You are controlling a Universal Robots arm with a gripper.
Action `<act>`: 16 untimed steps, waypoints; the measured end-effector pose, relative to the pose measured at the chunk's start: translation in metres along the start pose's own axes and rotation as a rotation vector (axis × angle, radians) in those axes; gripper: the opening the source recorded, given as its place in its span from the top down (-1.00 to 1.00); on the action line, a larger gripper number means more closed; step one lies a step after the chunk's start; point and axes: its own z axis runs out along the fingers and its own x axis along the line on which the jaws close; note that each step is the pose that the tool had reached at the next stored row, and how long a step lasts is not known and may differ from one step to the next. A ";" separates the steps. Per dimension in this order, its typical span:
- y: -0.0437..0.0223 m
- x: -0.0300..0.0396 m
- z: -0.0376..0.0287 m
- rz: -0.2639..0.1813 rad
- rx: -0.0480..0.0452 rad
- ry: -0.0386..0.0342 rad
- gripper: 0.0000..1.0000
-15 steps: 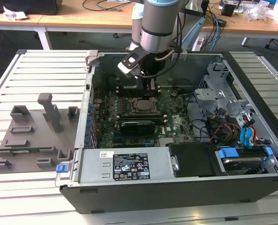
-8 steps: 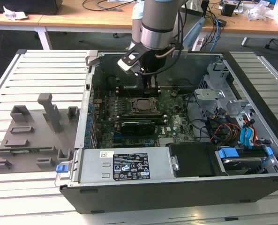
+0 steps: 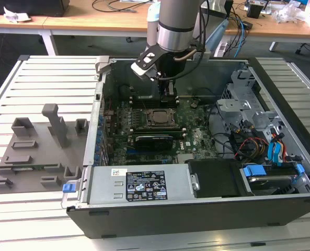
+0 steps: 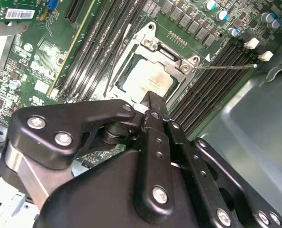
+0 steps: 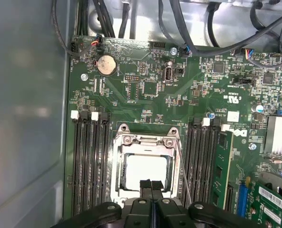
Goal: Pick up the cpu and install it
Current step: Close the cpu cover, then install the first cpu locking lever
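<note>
In the first wrist view the cpu (image 5: 145, 171) lies flat in its socket (image 5: 145, 140), the hand (image 5: 150, 184) pinched shut and empty over its edge. The exterior view adds the open case (image 3: 196, 217) on the bench (image 3: 39, 89).

One cpu (image 5: 144, 171) — one gripper (image 5: 150, 184)

The arm (image 3: 178, 31) is showing a round body, dull grey above and bright silver below, with black cables (image 3: 204, 36) running down beside it. A black block with a white edge (image 3: 146, 61) is sitting at the wrist. In the second wrist view the gripper (image 4: 152, 102) is showing matte black link bars with rounded ends, each one carrying silver screws (image 4: 63, 138) with recessed heads. A silvery cylinder (image 4: 17, 166) is gleaming behind the links, and the narrow black jaws are tapering to squared tips
</note>
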 end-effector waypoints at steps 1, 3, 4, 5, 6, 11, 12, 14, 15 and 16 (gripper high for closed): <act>-0.0002 -0.0001 -0.0035 0.000 0.0000 -0.0001 0.79; -0.0004 -0.0002 -0.0071 0.000 0.0000 -0.0001 0.79; -0.0005 -0.0003 -0.0102 0.000 -0.0001 -0.0001 0.79; -0.0007 -0.0004 -0.0135 0.000 0.0000 -0.0001 0.79; -0.0007 -0.0004 -0.0141 0.000 -0.0001 0.0001 0.79; -0.0008 -0.0005 -0.0145 0.000 0.0000 0.0000 0.79; -0.0008 -0.0005 -0.0145 0.000 0.0000 0.0000 0.79; -0.0008 -0.0005 -0.0146 0.000 0.0000 0.0000 0.79; -0.0008 -0.0005 -0.0147 0.000 0.0000 -0.0001 0.79; -0.0007 -0.0005 -0.0147 -0.014 -0.0004 -0.0009 0.79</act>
